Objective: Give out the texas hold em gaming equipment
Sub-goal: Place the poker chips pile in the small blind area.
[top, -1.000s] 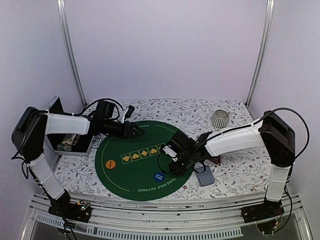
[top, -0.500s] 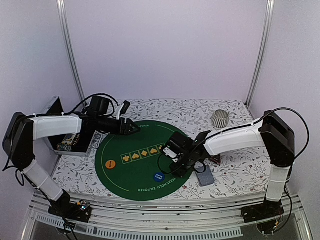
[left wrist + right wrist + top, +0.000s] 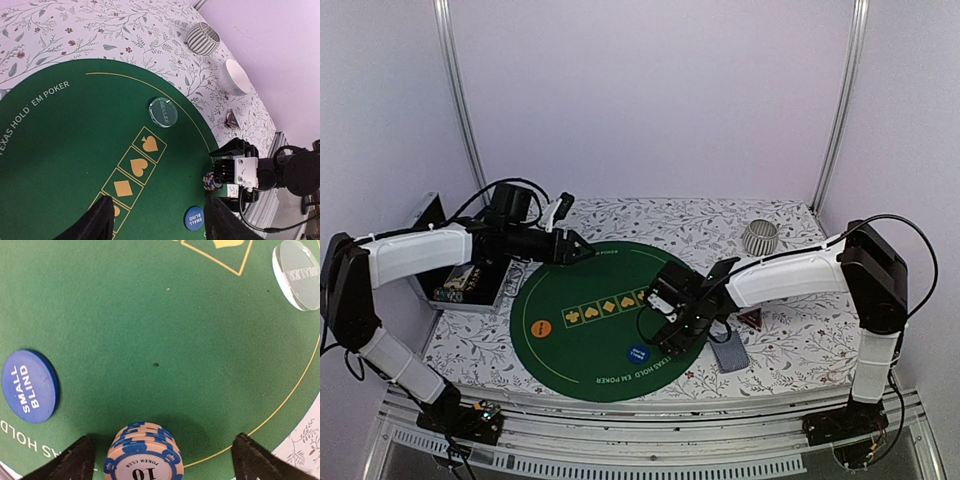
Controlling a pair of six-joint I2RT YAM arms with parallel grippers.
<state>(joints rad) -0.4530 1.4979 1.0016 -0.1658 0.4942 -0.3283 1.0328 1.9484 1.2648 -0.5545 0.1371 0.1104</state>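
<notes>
One stack of striped chips (image 3: 143, 454), top chip marked "10" and "POKER CLUB", stood on the green mat (image 3: 150, 315) between the spread fingers of my right gripper (image 3: 161, 442), touching neither. Beside it lay the blue "SMALL BLIND" button (image 3: 30, 385), and farther off the clear "DEALER" disc (image 3: 298, 274). My left gripper (image 3: 157, 202) hung over the mat's "TEXAS HOLD 'EM POKER" lettering, fingers parted and empty.

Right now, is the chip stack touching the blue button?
Apart. The right wrist view shows bare green mat between the chip stack and the blue button.
</notes>
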